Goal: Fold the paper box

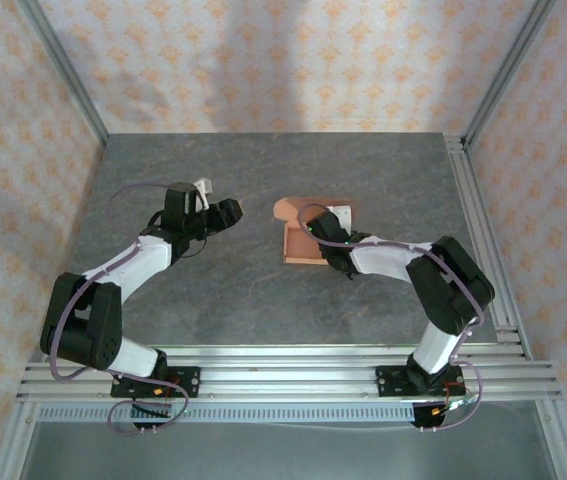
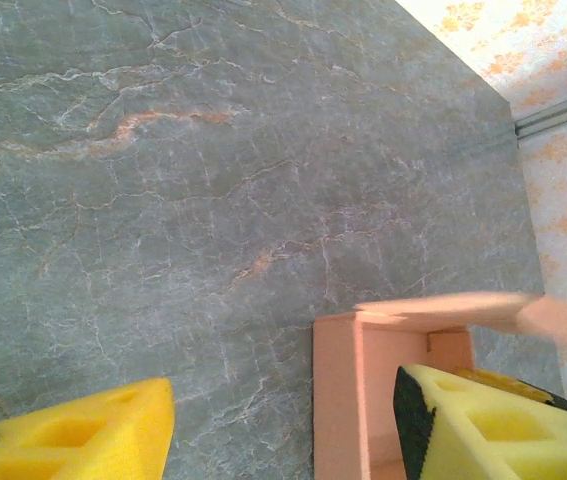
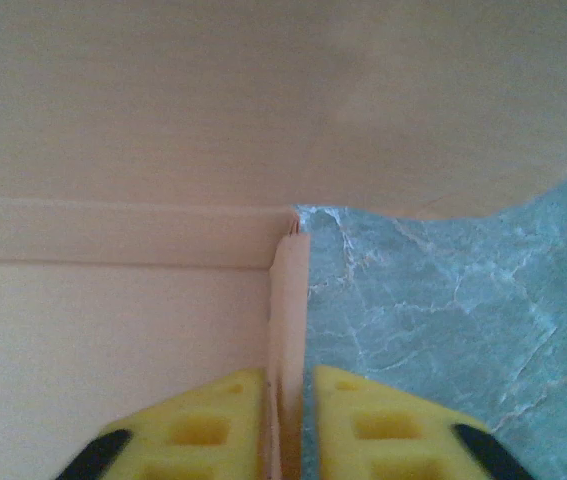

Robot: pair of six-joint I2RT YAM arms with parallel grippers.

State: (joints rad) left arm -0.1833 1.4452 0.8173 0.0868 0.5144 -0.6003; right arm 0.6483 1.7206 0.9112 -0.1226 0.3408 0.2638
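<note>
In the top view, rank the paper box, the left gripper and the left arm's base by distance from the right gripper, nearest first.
1. paper box: its wall sits between the right gripper's fingers.
2. left gripper: to the left.
3. left arm's base: near-left edge.

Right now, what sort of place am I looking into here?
Probably a robot test booth: a left arm and a right arm are bolted to metal rails at a table's edge, patterned walls close it in, and a small orange paper box lies on the table.
</note>
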